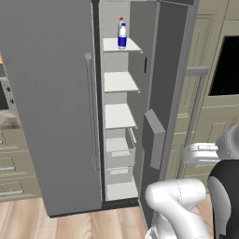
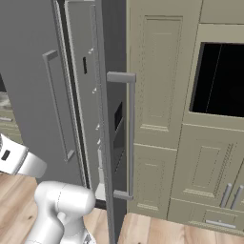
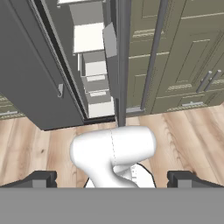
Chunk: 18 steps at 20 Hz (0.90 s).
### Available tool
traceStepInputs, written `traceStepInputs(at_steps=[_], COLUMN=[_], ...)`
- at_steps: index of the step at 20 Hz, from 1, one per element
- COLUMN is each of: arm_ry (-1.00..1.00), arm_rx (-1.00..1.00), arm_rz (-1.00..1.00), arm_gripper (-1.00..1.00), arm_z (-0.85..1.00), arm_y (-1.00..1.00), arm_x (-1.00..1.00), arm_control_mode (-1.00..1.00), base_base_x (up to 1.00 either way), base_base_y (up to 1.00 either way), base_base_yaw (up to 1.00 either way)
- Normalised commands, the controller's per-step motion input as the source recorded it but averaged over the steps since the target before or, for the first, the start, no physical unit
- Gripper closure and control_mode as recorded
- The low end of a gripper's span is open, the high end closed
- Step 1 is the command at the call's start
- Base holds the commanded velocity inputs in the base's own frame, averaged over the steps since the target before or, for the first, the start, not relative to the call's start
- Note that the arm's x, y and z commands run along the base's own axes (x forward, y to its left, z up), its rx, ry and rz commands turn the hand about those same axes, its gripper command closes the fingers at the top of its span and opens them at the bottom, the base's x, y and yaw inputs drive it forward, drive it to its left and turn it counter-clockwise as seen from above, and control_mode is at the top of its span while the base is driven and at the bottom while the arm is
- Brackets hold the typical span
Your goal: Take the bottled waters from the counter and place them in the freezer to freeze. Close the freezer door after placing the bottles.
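The freezer [image 1: 119, 116] stands open, with white shelves stacked inside. Both bottled waters [image 1: 122, 35] stand upright on its top shelf, the blue-capped one in front of the red-capped one. The freezer door [image 1: 165, 93] is swung out towards me and seen nearly edge-on, its bar handle [image 2: 129, 136] facing right. In the hand view my gripper [image 3: 112, 179] is open and holds nothing. Its fingertips [image 3: 41, 179] are spread wide, low and well back from the freezer door [image 3: 121, 61]. A strip of the counter [image 1: 9, 122] shows at the far left.
The twin grey door [image 1: 51, 102] is shut to the left of the opening. Beige panelled cabinets [image 2: 159, 95] and a black oven window [image 2: 219, 78] stand to the right of the open door. Drawers [image 2: 219, 209] sit low on the right. Wooden floor [image 3: 183, 135] lies in front.
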Motion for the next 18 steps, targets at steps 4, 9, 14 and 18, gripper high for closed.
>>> traceStepInputs(at_steps=[4, 9, 14, 18], arm_ry=[0.00, 0.00, 0.00, 0.00], arm_rx=[0.00, 0.00, 0.00, 0.00], arm_rz=[0.00, 0.00, 0.00, 0.00], arm_gripper=[-1.00, -1.00, -1.00, -1.00], arm_z=[0.00, 0.00, 0.00, 0.00], arm_y=[0.00, 0.00, 0.00, 0.00], arm_x=[0.00, 0.00, 0.00, 0.00], arm_control_mode=[1.00, 1.00, 1.00, 1.00], base_base_x=[0.47, 0.45, 0.13, 0.00], base_base_y=[-0.06, -0.15, -0.19, -0.28], base_base_yaw=[0.01, 0.00, 0.00, 0.00])
